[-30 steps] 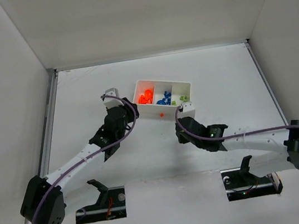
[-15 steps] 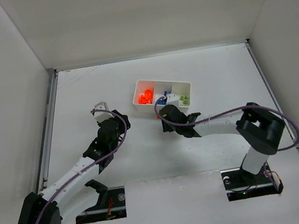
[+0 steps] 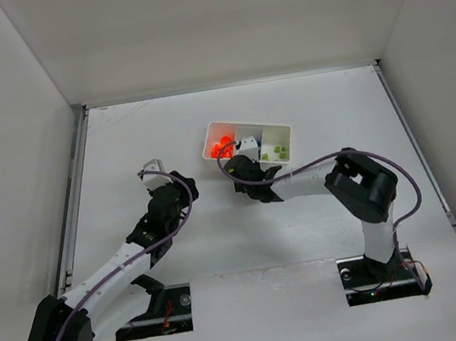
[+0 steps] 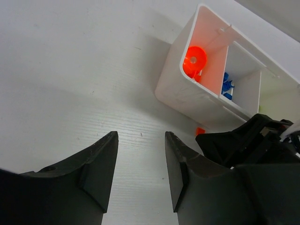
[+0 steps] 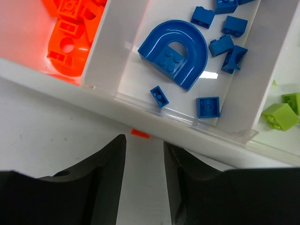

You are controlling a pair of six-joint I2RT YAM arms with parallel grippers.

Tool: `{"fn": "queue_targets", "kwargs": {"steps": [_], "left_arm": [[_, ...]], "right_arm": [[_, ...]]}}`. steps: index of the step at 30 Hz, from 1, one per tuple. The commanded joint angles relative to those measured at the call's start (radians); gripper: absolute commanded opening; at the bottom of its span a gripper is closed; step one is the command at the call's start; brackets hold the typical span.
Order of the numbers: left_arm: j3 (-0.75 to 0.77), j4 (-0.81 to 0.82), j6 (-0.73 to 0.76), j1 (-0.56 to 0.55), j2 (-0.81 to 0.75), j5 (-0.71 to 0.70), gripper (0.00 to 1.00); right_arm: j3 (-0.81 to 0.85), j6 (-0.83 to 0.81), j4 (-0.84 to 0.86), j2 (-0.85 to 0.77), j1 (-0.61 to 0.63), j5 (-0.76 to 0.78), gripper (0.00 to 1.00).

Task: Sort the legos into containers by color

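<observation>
The white tray point(image 3: 278, 129) has three compartments: orange-red legos point(image 5: 70, 28) on the left, blue legos with a big blue arch point(image 5: 176, 47) in the middle, yellow-green legos point(image 5: 280, 116) on the right. One small orange-red lego point(image 5: 140, 134) lies on the table against the tray's front wall point(image 5: 154, 115); it also shows in the left wrist view point(image 4: 200, 131). My right gripper point(image 5: 144, 145) is open and empty, low on the table, its jaws just short of that piece. My left gripper point(image 4: 140, 150) is open and empty, left of the tray point(image 4: 183, 93).
White walls enclose the table on the left, back and right. The right arm's black wrist point(image 4: 248, 140) sits close to the tray's front. A purple cable loops along each arm.
My right gripper has swung left along the tray's front to the loose orange-red piece. My left arm has pulled back left, away from the tray.
</observation>
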Motion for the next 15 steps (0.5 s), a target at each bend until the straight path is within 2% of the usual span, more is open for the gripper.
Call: {"fn": "queue_targets", "kwargs": {"steps": [1,8,15], "left_arm": [[-0.016,0.073,-0.002,0.007,-0.008,0.023,0.42],[-0.020,0.097,0.004,0.012,0.008,0.040,0.42],[-0.022,0.103,0.004,0.015,0.010,0.043,0.42]], "right_arm": [[0.057,0.030,-0.011,0.027,0.002,0.057,0.43],[0.080,0.036,-0.011,0.052,0.002,0.059,0.41],[0.086,0.035,-0.014,0.076,0.001,0.063,0.31]]}}
